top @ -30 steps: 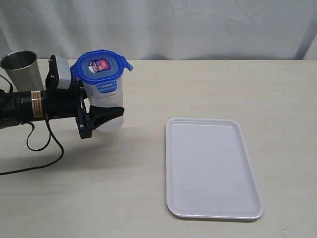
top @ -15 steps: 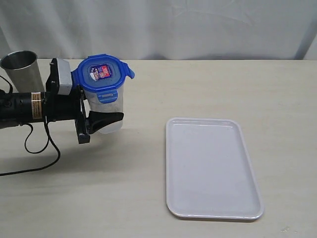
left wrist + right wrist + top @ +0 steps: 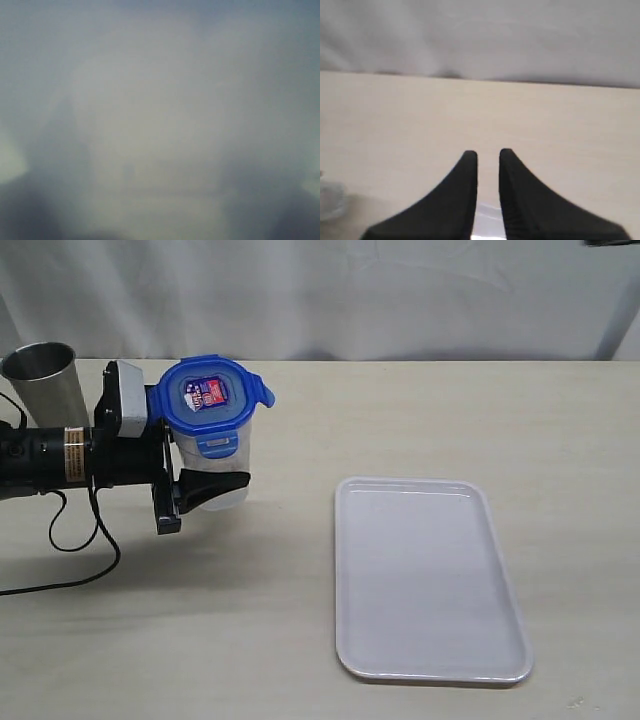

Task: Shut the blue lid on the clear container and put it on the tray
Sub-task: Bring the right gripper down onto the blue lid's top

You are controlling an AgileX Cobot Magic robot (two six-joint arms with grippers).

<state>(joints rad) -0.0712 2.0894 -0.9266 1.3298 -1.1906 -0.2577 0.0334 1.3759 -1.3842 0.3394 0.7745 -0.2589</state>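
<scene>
A pale wooden table stands in front of a white cloth backdrop. From the left edge a black robot arm lies nearly level over the table, a dark cable looping beneath it. At its end, the left tool is clamped around the lower body of the clear container, with one black finger crossing the near side of the canister. The container is over the left of the table and leans, so its top faces partly towards me. Its base is held clear of the table.

The blue lid sits on the container's rim, directly above the tool, its red and blue sticker showing. The front flap hangs down and one flap at the right juts outwards.

Behind the arm, at the far left, stands a steel cup. The tray lies flat on the right half of the table, well apart from the container and the tool.

The left wrist camera shows only grey blur. The right wrist camera shows the right tool above the table, its two black fingers a narrow gap apart with nothing between them.
</scene>
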